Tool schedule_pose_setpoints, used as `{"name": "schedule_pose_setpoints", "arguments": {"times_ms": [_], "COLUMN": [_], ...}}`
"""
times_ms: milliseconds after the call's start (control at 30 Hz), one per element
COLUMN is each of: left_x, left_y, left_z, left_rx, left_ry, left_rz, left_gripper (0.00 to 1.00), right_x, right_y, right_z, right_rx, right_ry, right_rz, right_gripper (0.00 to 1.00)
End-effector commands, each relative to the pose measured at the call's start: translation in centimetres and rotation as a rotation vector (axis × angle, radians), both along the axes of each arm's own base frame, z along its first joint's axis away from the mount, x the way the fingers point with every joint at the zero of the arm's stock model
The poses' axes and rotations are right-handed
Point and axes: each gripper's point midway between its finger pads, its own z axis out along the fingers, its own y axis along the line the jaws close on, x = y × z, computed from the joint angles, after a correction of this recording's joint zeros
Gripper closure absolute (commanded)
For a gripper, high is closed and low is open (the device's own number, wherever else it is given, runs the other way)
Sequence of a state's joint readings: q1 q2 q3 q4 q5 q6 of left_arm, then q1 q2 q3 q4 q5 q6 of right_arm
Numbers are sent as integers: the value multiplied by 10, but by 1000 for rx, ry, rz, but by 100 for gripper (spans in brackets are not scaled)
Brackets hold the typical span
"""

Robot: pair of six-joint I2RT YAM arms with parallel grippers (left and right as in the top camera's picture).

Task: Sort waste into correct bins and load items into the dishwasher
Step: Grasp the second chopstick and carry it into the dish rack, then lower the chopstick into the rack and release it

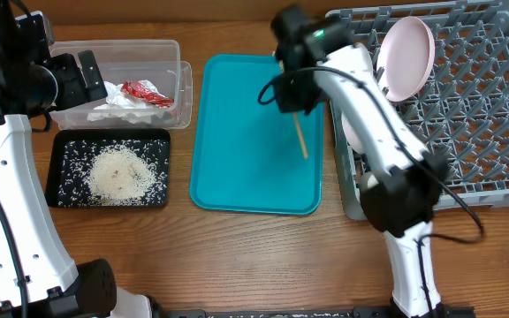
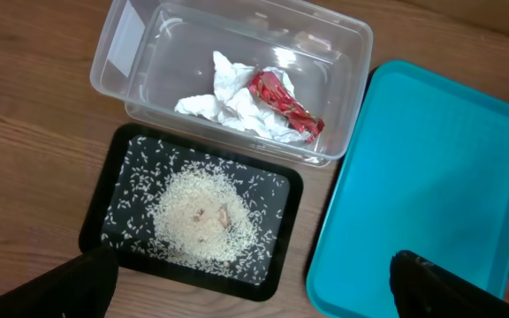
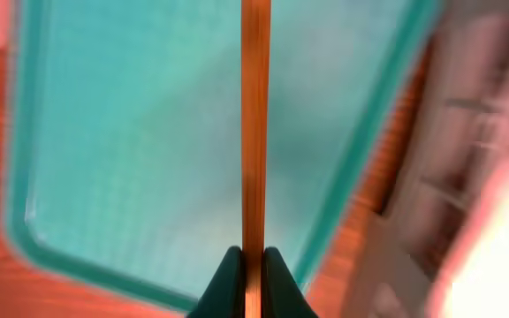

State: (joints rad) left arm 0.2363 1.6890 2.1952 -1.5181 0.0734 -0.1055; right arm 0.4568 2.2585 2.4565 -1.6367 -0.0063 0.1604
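- A wooden chopstick (image 3: 254, 132) is pinched between the pressed-together fingers of the right gripper (image 3: 246, 265), its long axis lying crosswise to the fingers
- It is held over the teal tray (image 1: 237, 168); the dish rack (image 1: 484, 132) lies to its right, nearer this arm
- The left gripper (image 2: 250, 261) is spread wide and empty above the black tray (image 2: 113, 190) and clear tub (image 2: 117, 53), well apart from the rack
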Motion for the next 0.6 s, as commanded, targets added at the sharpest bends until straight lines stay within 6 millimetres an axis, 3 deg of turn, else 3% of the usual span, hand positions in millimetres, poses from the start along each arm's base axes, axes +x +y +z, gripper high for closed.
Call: {"name": "schedule_pose_setpoints", "arguments": {"times_ms": [0, 200, 333, 467, 567], "left_x": [2, 2, 2, 2, 2], "left_y": [1, 1, 1, 1, 1], "left_z": [-2, -2, -2, -2, -2], "left_rx": [5, 5, 5, 5, 5], "left_ry": [3, 3, 3, 3, 3], "left_rz": [2, 2, 2, 2, 2], "left_gripper": [0, 0, 0, 0, 0], "right_x": [-6, -14, -25, -38, -44], "right_y": [-31, -69, -98, -133, -161], "right_z": [83, 131, 145, 137, 106], "right_rx": [5, 35, 24, -17, -96], "right_ry": [-194, -301, -327, -283, -189], "right_rz": [-41, -114, -160, -219, -276], "right_gripper": [96, 96, 96, 96, 96]}}
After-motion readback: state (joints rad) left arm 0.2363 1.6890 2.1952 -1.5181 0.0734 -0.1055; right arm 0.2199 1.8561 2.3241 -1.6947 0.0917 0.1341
